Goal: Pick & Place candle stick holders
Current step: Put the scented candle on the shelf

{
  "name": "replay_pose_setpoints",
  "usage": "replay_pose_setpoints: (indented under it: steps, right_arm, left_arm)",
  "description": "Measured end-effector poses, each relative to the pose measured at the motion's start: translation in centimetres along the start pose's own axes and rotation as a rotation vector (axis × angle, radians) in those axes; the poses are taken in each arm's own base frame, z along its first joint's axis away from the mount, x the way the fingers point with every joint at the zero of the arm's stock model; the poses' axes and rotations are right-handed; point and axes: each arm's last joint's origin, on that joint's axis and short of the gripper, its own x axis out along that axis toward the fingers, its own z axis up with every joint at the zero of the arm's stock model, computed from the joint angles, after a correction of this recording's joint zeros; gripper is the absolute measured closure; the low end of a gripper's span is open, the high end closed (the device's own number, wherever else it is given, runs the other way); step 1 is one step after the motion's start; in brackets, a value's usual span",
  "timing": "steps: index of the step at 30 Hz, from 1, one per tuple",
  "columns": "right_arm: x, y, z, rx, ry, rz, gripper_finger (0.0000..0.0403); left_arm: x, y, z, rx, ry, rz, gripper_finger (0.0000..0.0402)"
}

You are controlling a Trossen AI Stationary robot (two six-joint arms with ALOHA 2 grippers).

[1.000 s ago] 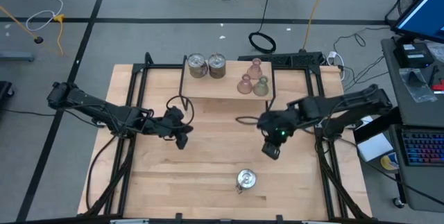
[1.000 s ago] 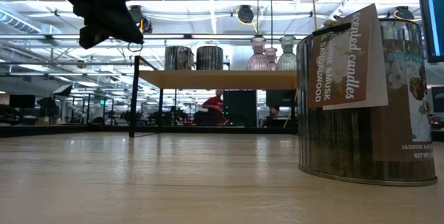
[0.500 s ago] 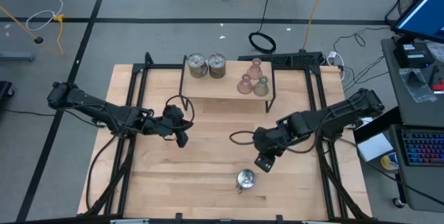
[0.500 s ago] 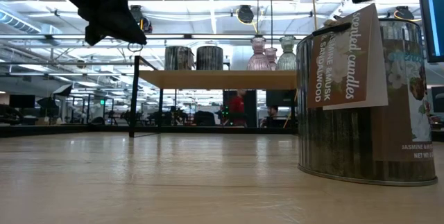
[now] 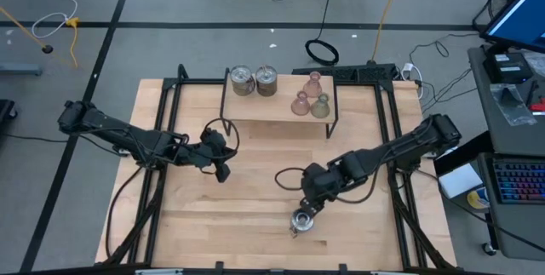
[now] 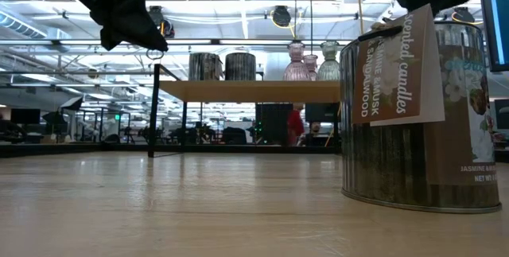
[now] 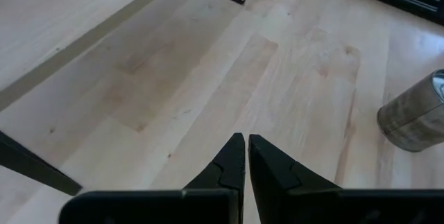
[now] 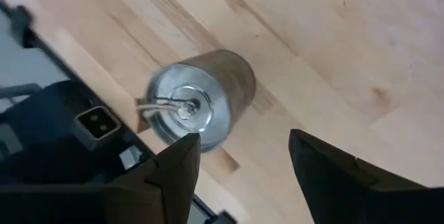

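Observation:
One silver candle stick holder [image 5: 301, 220], a round tin with a paper tag, stands on its base near the table's front edge; it fills the right of the low view [image 6: 421, 114]. My right gripper [image 5: 312, 209] hovers open just above and behind it; in the right wrist view the holder [image 8: 201, 106] lies beyond the fingers, not between them [image 8: 243, 161]. Two more silver holders [image 5: 254, 80] and three tinted glass ones [image 5: 309, 98] stand on a raised shelf [image 5: 281, 115] at the far middle. My left gripper [image 5: 224, 173] is shut and hangs above the table's left middle.
The shelf stands on a black metal frame [image 5: 334, 126] at the far centre. Bare wooden table top [image 5: 247, 215] lies between the arms and toward the near left. A cable loop [image 5: 289, 177] trails beside my right arm. Black rails [image 5: 400, 215] run along the table's sides.
My right gripper has moved toward the table's near edge and somewhat left, coming down over the silver holder on the table. It has rolled on the way and its fingers have opened. My left gripper has rolled slightly in place. The holders have kept still.

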Motion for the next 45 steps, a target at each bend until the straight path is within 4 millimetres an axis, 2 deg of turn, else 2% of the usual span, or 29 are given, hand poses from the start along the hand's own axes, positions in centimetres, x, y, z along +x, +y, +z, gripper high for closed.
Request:
replay_pose_setpoints:
  steps: [18,26,38,45]
  right_arm:
    - [4.9,1.4,-2.1,0.148,-0.004,-0.090,0.0201]
    - [6.2,1.7,-2.7,0.171,0.001,-0.098,0.0216]
    - [8.5,1.0,-2.9,0.183,-0.003,0.004,0.0280]
    - [8.7,0.8,-2.8,0.164,-0.012,-0.004,0.0356]
  left_arm:
    - [0.0,0.0,-0.1,0.068,0.015,-0.012,0.0380]
    - [0.0,-0.1,-0.1,0.083,0.029,-0.035,0.0380]
    - [0.0,-0.1,-0.2,0.082,0.038,-0.052,0.0380]
    - [0.0,-0.2,-0.2,0.081,0.051,-0.073,0.0380]
